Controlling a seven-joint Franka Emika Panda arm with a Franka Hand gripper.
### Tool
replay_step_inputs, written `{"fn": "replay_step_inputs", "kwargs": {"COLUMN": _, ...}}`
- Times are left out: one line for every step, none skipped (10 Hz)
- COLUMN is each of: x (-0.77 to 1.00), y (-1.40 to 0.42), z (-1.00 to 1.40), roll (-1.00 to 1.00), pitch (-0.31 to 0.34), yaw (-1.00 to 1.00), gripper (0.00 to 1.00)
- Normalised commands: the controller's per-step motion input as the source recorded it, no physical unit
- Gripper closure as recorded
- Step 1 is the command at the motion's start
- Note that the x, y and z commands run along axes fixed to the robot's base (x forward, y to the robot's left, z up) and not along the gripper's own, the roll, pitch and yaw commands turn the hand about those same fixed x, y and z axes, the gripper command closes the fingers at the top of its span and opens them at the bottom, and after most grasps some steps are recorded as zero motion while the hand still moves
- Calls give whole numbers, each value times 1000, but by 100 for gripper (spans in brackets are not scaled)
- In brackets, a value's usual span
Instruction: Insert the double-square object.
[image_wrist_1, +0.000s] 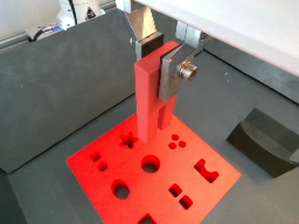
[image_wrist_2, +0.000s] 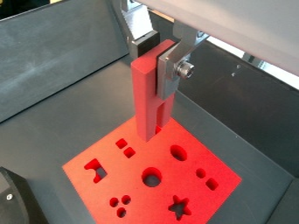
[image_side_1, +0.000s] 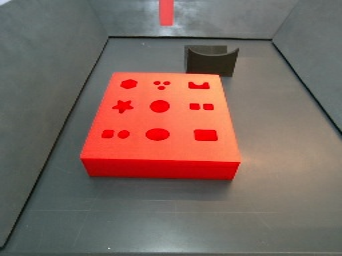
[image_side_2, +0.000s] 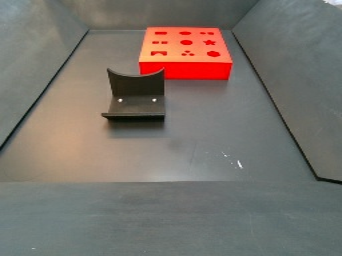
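— Gripping anything?
— Yes: the gripper (image_wrist_1: 156, 54) has its jaws closed on the double-square object (image_wrist_1: 152, 96), upright, high above the red block (image_wrist_1: 146, 188).
— And the side views?
— Only the peg's tip shows at the frame's upper edge; the dark holder (image_side_1: 211, 59) stands beside the block.
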Motion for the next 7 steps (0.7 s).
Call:
{"fn": "replay_step_inputs", "kwargs": {"x": 34, "y": 0, "z": -34, "roll": 0, "pitch": 0, "yaw": -74, "gripper": 100}}
{"fn": "replay_step_inputs", "kwargs": {"x": 0, "y": 326, "z": -269, "roll": 0, "pitch": 0, "yaw": -160, "gripper": 100}}
{"fn": "replay_step_inputs", "kwargs": {"x": 117, "y": 537, "z": -334, "roll": -6, "pitch": 6, "yaw": -477, "gripper": 100}}
{"fn": "replay_step_inputs", "kwargs": {"x": 143, "y": 363, "z": -311, "roll": 0, "pitch": 0, "yaw": -674, "gripper": 100}}
{"fn": "replay_step_inputs", "kwargs": {"x": 214, "y": 140, "z": -240, "roll": 0, "pitch": 0, "yaw": -903, "gripper": 100}}
{"fn": "replay_step_inputs", "kwargs": {"x": 249, "y": 140, "z": -203, "roll": 0, "pitch": -19, "yaw": -909, "gripper": 100}}
{"fn": "replay_step_inputs", "kwargs": {"x": 291, "y": 80, "z": -231, "roll": 0, "pitch": -57, "yaw": -860, "gripper": 100}}
